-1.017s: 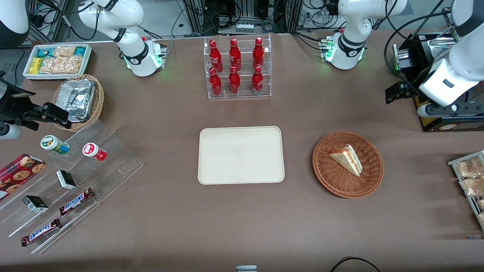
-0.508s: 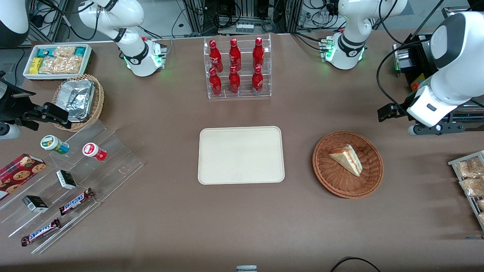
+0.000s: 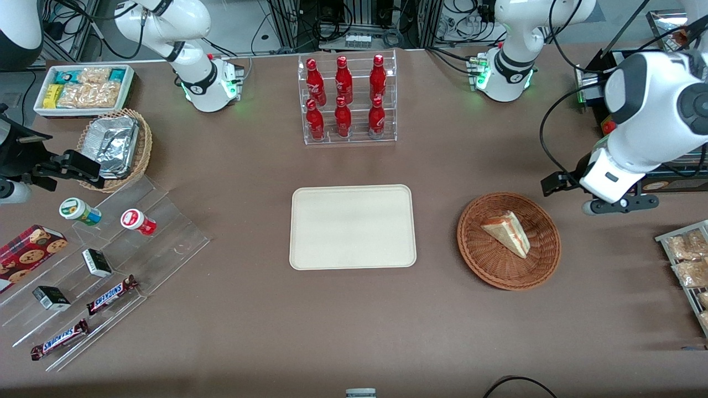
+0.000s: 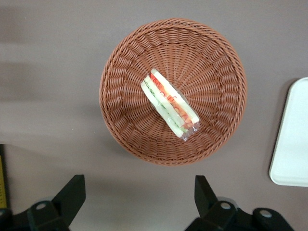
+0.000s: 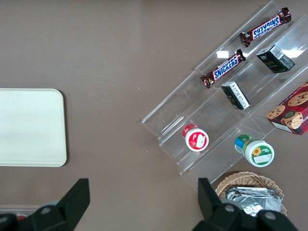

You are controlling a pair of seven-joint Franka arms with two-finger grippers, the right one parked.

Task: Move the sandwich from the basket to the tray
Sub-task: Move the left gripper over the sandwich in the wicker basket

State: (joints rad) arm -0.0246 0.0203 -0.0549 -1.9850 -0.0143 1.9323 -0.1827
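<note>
The sandwich (image 3: 506, 233), a wrapped triangular wedge with orange-red and green layers, lies in the round reddish-brown basket (image 3: 487, 271). The cream-white tray (image 3: 352, 226) lies flat mid-table, with nothing on it. My left gripper (image 3: 614, 205) hangs above the table beside the basket, toward the working arm's end and a little farther from the front camera. In the left wrist view the gripper (image 4: 137, 195) is open and empty over bare table just off the basket's rim (image 4: 120, 77). The sandwich (image 4: 169, 105) and a tray edge (image 4: 291, 139) also show there.
A clear rack of red bottles (image 3: 347, 99) stands farther from the front camera than the tray. A rack of bagged snacks (image 3: 686, 260) and a black box (image 3: 625, 83) are at the working arm's end. A clear stepped stand with snacks (image 3: 99, 260) is toward the parked arm's end.
My left arm has swung from the table's end toward the basket, coming nearer the front camera. The sandwich, basket and tray have not moved.
</note>
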